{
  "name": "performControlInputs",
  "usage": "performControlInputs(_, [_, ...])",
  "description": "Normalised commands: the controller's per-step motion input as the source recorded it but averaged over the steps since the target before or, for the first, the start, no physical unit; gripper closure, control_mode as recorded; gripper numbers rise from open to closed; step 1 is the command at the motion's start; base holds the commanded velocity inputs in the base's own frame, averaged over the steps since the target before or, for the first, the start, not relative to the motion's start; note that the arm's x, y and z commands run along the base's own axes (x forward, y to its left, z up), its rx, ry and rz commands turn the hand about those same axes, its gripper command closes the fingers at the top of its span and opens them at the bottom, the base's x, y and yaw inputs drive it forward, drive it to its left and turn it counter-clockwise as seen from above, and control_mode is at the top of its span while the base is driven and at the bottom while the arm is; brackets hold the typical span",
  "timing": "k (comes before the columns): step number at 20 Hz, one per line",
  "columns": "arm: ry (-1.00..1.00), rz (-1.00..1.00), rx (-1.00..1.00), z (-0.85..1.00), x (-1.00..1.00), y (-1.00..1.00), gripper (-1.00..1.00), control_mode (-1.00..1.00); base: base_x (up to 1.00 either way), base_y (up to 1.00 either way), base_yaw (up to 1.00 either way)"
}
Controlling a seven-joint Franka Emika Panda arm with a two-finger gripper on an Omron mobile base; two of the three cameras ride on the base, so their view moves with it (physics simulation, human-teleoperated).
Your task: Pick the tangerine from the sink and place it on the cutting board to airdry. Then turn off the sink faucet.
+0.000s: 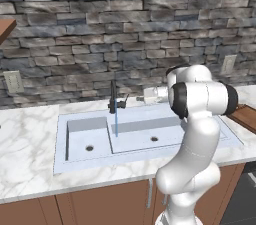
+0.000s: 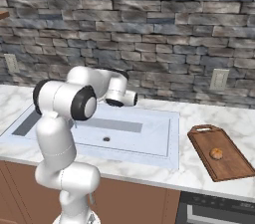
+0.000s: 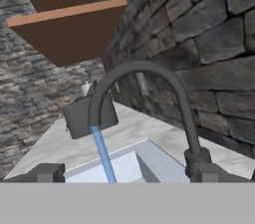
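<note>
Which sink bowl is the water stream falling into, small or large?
The larger bowl of the sink: the blue stream drops from the black faucet just past the divider, on the wide side. The smaller bowl beside it gets none.

Matt black metal-look curved faucet [image 3: 149, 76]; smooth pale blue-grey double-basin sink [image 1: 145, 136]; polished white veined marble counter [image 1: 25, 139]; dark reddish-brown wooden cutting board [image 2: 221, 156], visible grain; rough grey stone wall [image 2: 164, 34]
</note>
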Motion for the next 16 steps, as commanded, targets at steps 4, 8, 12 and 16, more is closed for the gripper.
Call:
performControlInputs(4, [0.01,0.00,0.01,-0.17,0.12,0.00,-1.00,-1.00,0.00,0.00,0.00])
performControlInputs(8, [0.00,0.00,0.00,-0.16,0.13,0.00,-1.00,-1.00,0.00,0.00,0.00])
performControlInputs(12, [0.00,0.00,0.00,-0.11,0.14,0.02,-1.00,-1.00,0.00,0.00,0.00])
performControlInputs(16, [0.00,0.00,0.00,-0.12,0.13,0.09,-1.00,-1.00,0.00,0.00,0.00])
